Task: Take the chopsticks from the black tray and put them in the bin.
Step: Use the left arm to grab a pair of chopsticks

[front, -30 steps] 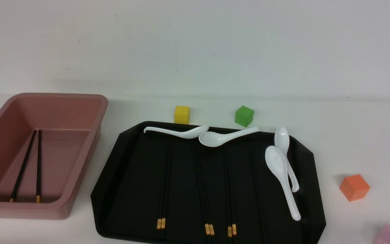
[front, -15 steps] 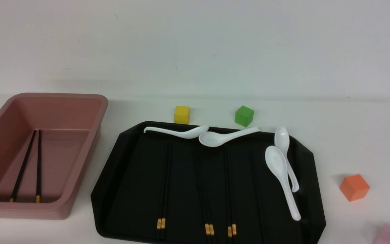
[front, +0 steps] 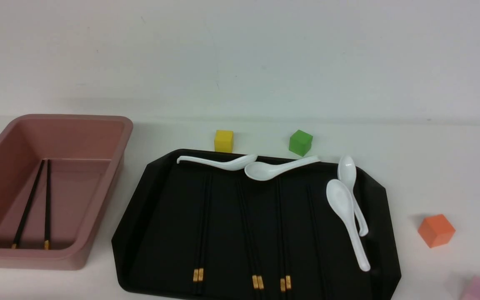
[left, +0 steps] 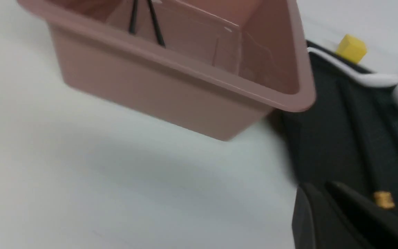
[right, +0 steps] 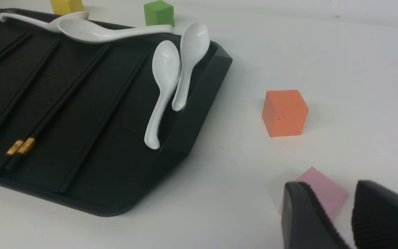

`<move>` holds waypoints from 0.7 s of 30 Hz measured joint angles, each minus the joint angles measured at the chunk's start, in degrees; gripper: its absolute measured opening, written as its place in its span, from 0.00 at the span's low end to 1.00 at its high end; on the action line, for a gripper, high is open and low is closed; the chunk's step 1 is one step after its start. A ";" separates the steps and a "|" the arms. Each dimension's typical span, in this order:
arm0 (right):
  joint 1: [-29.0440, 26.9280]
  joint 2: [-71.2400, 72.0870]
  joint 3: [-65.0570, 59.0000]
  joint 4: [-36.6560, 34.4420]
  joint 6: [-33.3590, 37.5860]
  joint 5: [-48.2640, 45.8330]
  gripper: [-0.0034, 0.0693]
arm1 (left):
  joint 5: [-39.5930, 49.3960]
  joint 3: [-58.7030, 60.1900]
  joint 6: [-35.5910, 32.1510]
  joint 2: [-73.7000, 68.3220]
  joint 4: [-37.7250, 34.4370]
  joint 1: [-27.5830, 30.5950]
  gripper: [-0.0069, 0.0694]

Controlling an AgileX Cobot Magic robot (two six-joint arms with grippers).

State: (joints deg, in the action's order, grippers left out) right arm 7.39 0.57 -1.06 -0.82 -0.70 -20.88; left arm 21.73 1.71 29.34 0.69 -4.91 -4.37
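Evidently between transfers, I log chopsticks point(front: 47, 204) in the bin point(front: 73, 118) at left and more on the tray point(front: 161, 216), centre; left gripper point(left: 318, 188) nearly closed, right gripper point(right: 330, 188) narrowly parted, both empty.

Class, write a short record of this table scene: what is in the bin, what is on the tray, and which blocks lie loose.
bin: one pair of chopsticks inside
tray: at least three chopstick pairs, four spoons
loose blocks: yellow block, green block, orange block, pink block
task: unfinished
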 joint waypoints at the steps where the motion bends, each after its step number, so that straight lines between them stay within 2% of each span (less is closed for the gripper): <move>1: 0.00 0.00 0.00 0.00 0.00 0.00 0.38 | -0.05 0.00 2.32 0.00 -3.22 0.00 0.15; 2: 0.00 0.00 0.00 0.00 0.00 0.00 0.38 | -0.10 0.00 6.26 0.00 -9.86 0.00 0.15; 5: 0.00 0.00 0.00 0.00 0.00 0.00 0.38 | -0.10 0.00 15.91 0.00 -23.83 0.00 0.16; 10: 0.00 0.00 0.00 0.00 0.00 0.00 0.38 | -0.81 0.00 23.24 0.00 -39.48 0.00 0.17; 14: 0.00 0.00 0.00 0.00 0.00 0.00 0.38 | -2.60 0.00 24.25 0.00 -44.03 0.00 0.17; 18: 0.00 0.00 0.00 0.00 0.00 0.00 0.38 | -6.43 0.00 24.38 0.00 -45.22 0.00 0.17; 21: 0.00 0.00 0.00 0.00 0.00 0.00 0.38 | -10.64 -1.63 20.45 0.00 -44.91 0.00 0.17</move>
State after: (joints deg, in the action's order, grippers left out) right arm 7.39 0.57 -1.06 -0.82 -0.70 -20.88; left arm 11.09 0.08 49.79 0.69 -49.82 -4.37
